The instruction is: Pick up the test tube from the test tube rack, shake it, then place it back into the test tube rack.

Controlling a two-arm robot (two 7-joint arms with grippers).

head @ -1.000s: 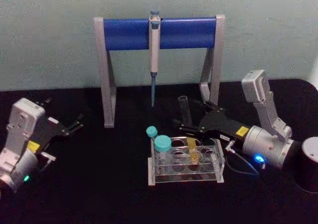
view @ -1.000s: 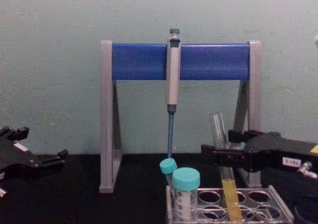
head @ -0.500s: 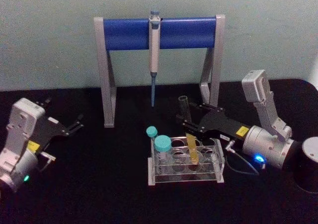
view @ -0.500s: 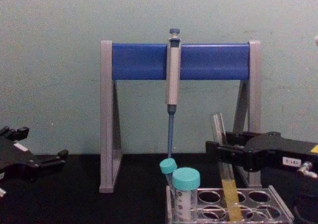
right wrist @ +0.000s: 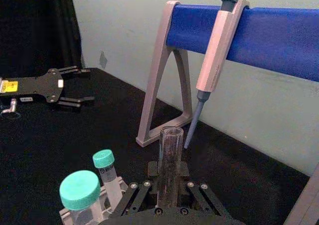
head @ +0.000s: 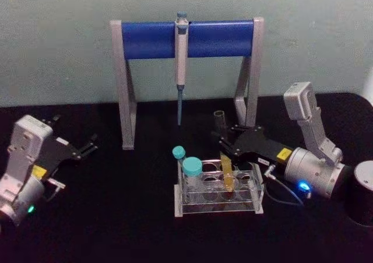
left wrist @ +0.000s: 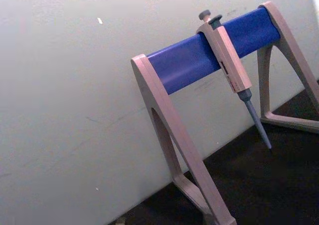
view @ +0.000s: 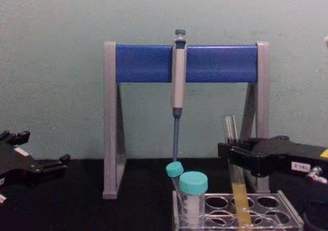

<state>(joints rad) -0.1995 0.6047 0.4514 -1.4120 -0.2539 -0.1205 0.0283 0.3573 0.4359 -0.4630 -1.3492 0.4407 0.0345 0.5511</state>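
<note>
The test tube (head: 221, 152) is a long clear glass tube with yellow liquid (view: 239, 203) in its lower part. It stands nearly upright, and its lower end dips into a hole of the clear test tube rack (head: 256, 203). My right gripper (head: 225, 144) is shut on the test tube's middle and reaches in from the right. The chest view shows the black right gripper (view: 231, 156) clamped on the glass above the test tube rack (view: 287, 210). The test tube's open mouth (right wrist: 170, 132) rises above the fingers (right wrist: 144, 187). My left gripper (head: 90, 145) rests open at the far left, apart from everything.
Two teal-capped tubes (head: 191, 167) (head: 178, 153) stand in the rack's left end. Behind the rack is a grey-and-blue pipette stand (head: 145, 39) with a pipette (head: 181, 59) hanging from it. A black table (head: 128, 216) carries it all, with open room on the left.
The right gripper has closed on the test tube, and the tube now stands slightly straighter with its lower end still in the rack. The left arm has stayed put.
</note>
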